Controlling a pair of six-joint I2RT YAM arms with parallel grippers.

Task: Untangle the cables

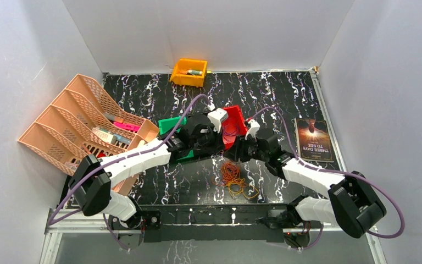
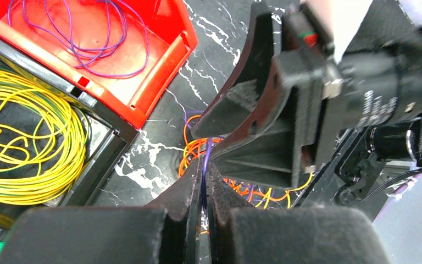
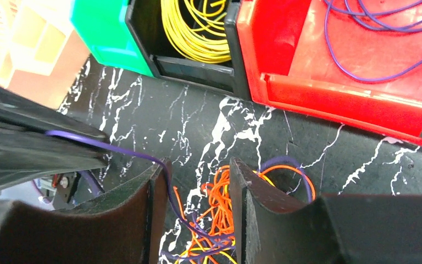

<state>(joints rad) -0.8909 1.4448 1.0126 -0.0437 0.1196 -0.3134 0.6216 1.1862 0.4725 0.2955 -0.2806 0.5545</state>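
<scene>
Tangle of thin orange and yellow wire loops (image 1: 232, 179) lies on the black white-veined table (image 1: 286, 99). It sits on the near side of the bins, between the two arms.

A purple wire strand (image 3: 126, 151) rises out of the tangle, slack, and passes over the inner edge of one right finger. It ends at the left gripper (image 2: 205, 168), whose jaws are pressed together and pinch the strand well above the heap.

Right gripper (image 3: 198, 176) is tip to tip with the left. Its jaws stand apart over the orange loops, gripping nothing that I can make out. Whether its pads touch the wire I cannot tell.

- Beyond the heap is a red plastic bin (image 3: 351, 93) holding purple wire loops (image 2: 88, 49).
- Touching it is a black plastic bin (image 2: 104, 159) with a yellow wire coil (image 2: 27, 143).
- Next comes a green plastic bin (image 3: 101, 33).
- At the far table edge is a small orange bin (image 1: 189, 71).
- Far left is a peach slotted plastic rack (image 1: 71, 121).
- On the right a dark paperback book (image 1: 314, 140) lies flat.
</scene>
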